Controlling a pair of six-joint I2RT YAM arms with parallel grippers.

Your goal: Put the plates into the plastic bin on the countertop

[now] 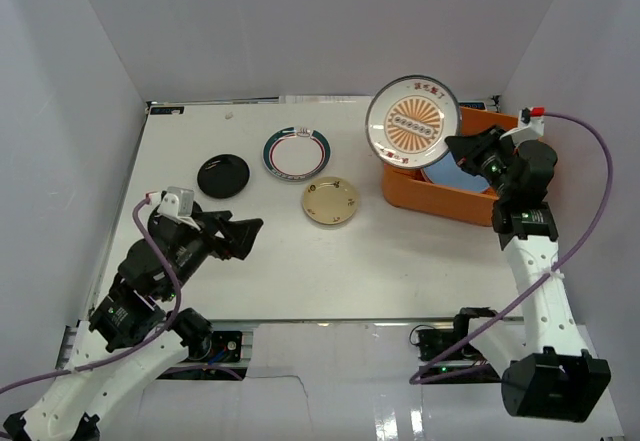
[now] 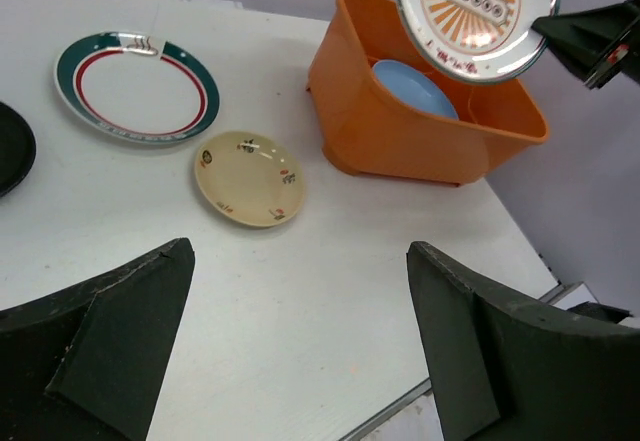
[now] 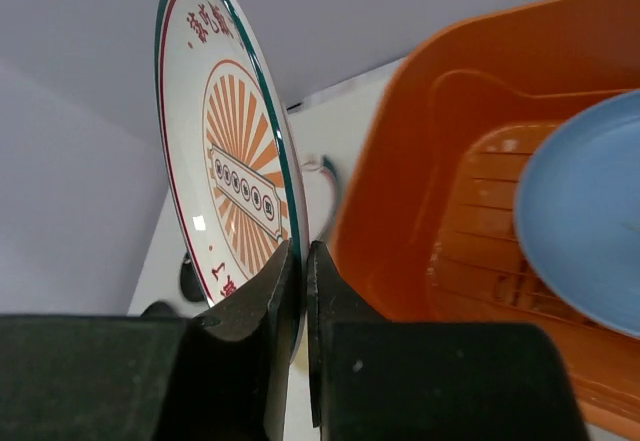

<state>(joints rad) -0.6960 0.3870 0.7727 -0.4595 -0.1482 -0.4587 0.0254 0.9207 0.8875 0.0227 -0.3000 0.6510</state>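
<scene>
Right gripper (image 3: 302,251) pinched tight on rim of orange-sunburst plate (image 1: 413,121). Plate held on edge, raised above left end of orange bin (image 1: 440,201). Light blue plate (image 2: 415,86) already inside bin, tilted. Left gripper (image 1: 245,238) spread wide, holds nothing, high over countertop (image 1: 350,271) at near left. Green-red rimmed plate (image 1: 297,153), cream plate (image 1: 330,203) and black plate (image 1: 223,175) flat on countertop left of bin, none touching.

Bright, even overhead light; soft shadows; glare on the near floor; close fingers (image 3: 270,311) blurred.
</scene>
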